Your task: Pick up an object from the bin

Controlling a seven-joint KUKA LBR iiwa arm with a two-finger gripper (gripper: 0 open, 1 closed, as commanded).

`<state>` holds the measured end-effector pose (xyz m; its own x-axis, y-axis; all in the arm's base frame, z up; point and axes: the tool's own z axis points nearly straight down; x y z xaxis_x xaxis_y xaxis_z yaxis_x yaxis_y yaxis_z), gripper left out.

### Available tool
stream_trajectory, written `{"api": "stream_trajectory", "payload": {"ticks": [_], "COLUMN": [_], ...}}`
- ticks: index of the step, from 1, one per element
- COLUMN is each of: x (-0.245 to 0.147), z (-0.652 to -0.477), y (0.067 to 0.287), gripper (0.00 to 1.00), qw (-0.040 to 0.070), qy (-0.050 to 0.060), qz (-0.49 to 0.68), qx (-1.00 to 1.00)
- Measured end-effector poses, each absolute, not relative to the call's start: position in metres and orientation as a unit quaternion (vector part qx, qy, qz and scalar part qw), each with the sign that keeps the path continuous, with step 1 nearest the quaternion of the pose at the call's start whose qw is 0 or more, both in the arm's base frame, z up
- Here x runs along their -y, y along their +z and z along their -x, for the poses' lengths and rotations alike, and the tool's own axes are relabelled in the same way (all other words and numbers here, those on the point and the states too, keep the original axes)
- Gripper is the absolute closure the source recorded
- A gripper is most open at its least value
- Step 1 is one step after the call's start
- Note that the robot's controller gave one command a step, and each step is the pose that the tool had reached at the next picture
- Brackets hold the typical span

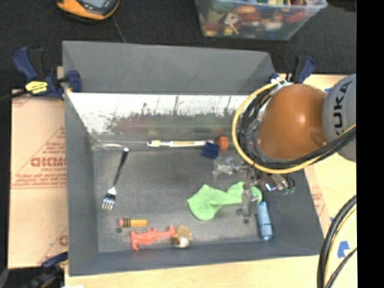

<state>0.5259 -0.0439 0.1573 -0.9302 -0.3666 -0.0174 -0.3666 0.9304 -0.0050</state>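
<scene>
Bin: grey metal, sloping walls.
Green cloth: crumpled, its right end at the gripper.
Blue pen: just to the gripper's right.
Fork: far to its left.
Red toy, orange crayon: to its left, by the front wall.
Toothbrush: beyond it, at the back wall.

Overall: moderate, even light from above.
Glare: 1 pale band across the bin's back wall (streaked along its lower edge).
Floor: dimmer, shadows soft.
Orange cover: dull sheen on top.
</scene>
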Motion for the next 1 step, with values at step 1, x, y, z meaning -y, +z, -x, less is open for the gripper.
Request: {"api": "stream_trajectory", "payload": {"ticks": [1], "x": [0.0712], "z": [-0.5477], "y": [0.1077], "gripper": [0.0], "qw": [0.004], "qy": [-0.001], "qz": [0.101], "qx": [-0.995]}}
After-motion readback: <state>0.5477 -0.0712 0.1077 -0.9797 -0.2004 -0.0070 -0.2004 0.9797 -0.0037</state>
